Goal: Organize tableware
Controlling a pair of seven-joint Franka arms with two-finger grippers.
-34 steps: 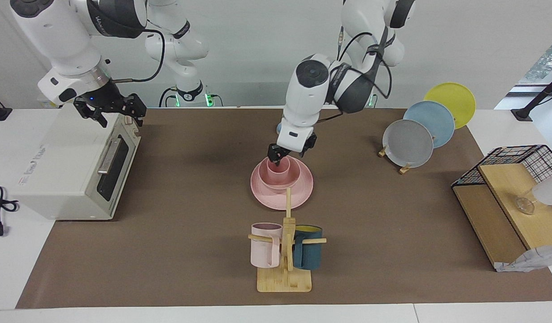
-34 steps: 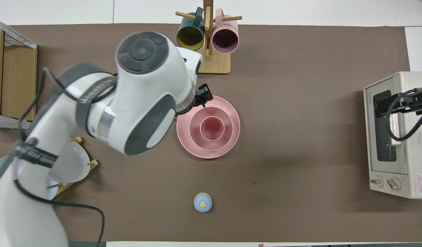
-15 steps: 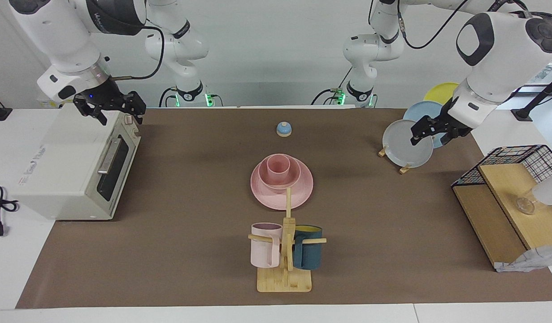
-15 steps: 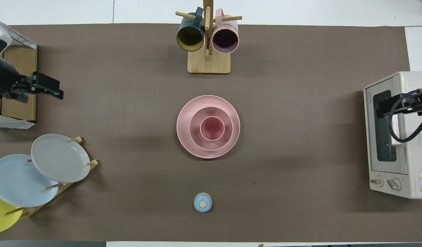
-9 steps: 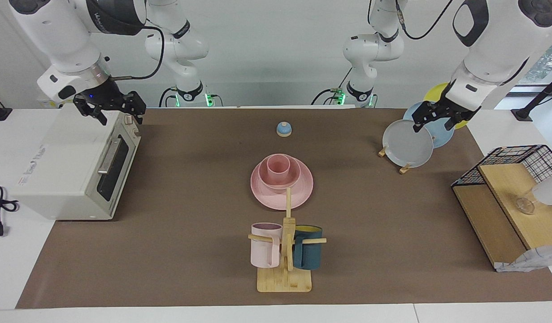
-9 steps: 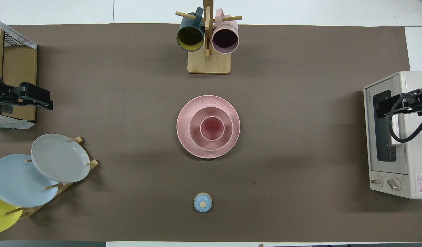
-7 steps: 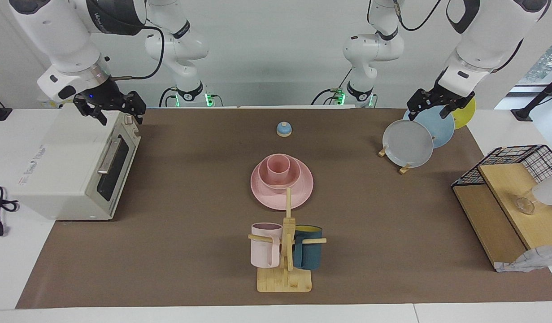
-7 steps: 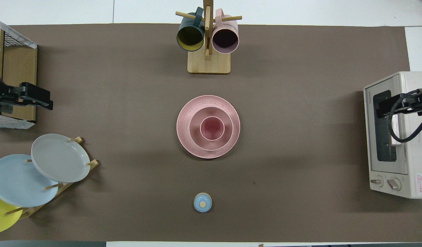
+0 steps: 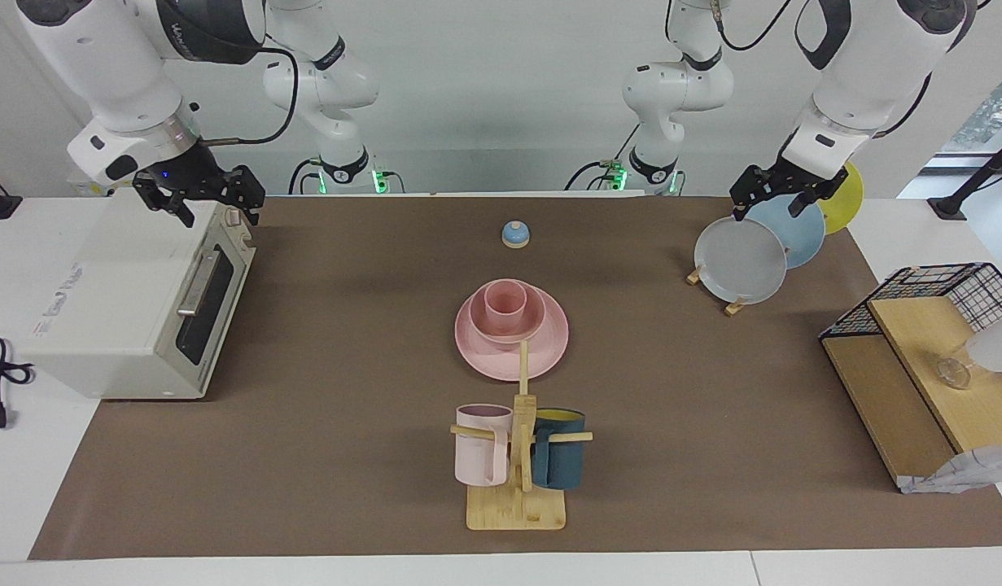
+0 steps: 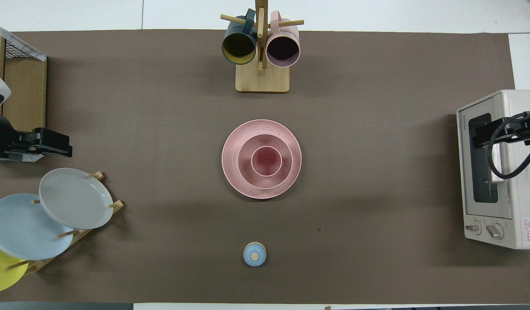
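Pink cup (image 9: 505,303) is seen nested in pink bowl (image 9: 507,318) on pink plate (image 9: 512,332), mid-worktop (image 9: 305,456). Left gripper (image 9: 777,192) is raised over the plate rack (image 9: 732,307), fingers spread, empty. Right gripper (image 9: 199,194) is held over the toaster oven (image 9: 126,301), spread, empty.

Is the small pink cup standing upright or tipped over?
Upright. The pink cup stands in the pink bowl with its round mouth facing straight up, on the pink plate.

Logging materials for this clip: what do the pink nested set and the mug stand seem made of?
Pink plate, bowl and cup: likely matte ceramic or melamine, with a dull speckled surface and no glare. Mug stand: pale wood, possibly bamboo, with visible grain and dowel pegs.
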